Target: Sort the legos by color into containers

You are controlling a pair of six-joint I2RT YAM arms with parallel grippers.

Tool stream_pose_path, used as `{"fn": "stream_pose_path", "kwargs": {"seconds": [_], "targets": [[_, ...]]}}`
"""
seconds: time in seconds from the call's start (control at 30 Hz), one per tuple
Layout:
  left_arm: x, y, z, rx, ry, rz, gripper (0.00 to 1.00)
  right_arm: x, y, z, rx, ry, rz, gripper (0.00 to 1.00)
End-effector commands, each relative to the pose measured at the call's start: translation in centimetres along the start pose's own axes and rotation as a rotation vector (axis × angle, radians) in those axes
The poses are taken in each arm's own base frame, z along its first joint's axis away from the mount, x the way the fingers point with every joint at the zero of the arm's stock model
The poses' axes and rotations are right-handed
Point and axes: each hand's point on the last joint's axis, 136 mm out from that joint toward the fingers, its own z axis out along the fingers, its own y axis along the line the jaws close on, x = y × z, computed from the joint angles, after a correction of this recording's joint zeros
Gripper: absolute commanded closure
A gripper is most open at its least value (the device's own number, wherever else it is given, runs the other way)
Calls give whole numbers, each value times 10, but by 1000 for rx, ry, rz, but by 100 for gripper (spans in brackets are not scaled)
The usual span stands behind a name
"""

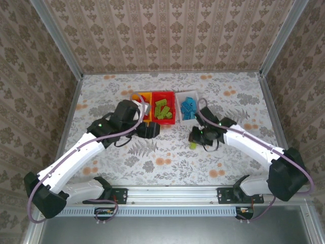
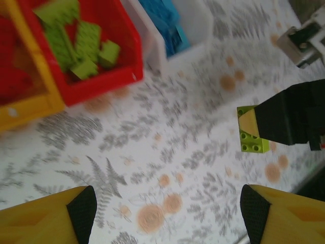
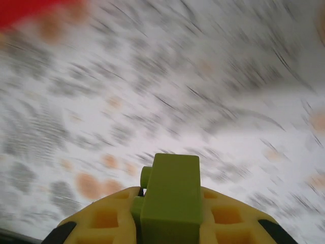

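right gripper (image 1: pixel 194 142), pinched on a lime green lego (image 3: pixel 170 198), should raise it clear, carry it over the red bin (image 2: pixel 101 84) ahead, then release low.

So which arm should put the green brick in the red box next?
Right. The right hand pinches the lime green brick, near the red box holding green ones. The left hand is open and empty.

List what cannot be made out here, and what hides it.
Yellow-orange bin: top view, the left arm covers most of it.
Blue legos in white bin: top view, too small to count.
Table: right wrist view, motion blur smears its pattern.
Lime green brick: right wrist view, bottom edge cuts it off.
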Motion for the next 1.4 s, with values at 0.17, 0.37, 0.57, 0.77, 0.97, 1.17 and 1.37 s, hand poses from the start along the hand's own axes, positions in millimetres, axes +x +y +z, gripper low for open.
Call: {"fn": "stream_pose_path", "kwargs": {"seconds": [0.17, 0.37, 0.57, 0.77, 0.97, 1.17, 1.37], "targets": [[-60, 29, -18, -114, -155, -124, 23, -104, 95, 29, -58, -137, -164, 86], [-74, 31, -15, -111, -190, -160, 23, -148, 124, 62, -1, -147, -183, 85], [-64, 36, -13, -126, -172, -176, 23, -161, 129, 100, 52, -107, -188, 75], [-54, 43, -17, -145, -158, -185, 23, -165, 134, 112, 41, -105, -229, 47], [-39, 69, -17, -202, -109, -282, 22, -172, 150, 74, -7, -209, -313, 34], [-28, 120, -30, -262, -128, -496, 0, -172, 139, -6, -44, -421, -360, 0], [-13, 171, -58, -451, -195, -556, 0, -152, 44, -101, 207, -677, -300, 0]]}}
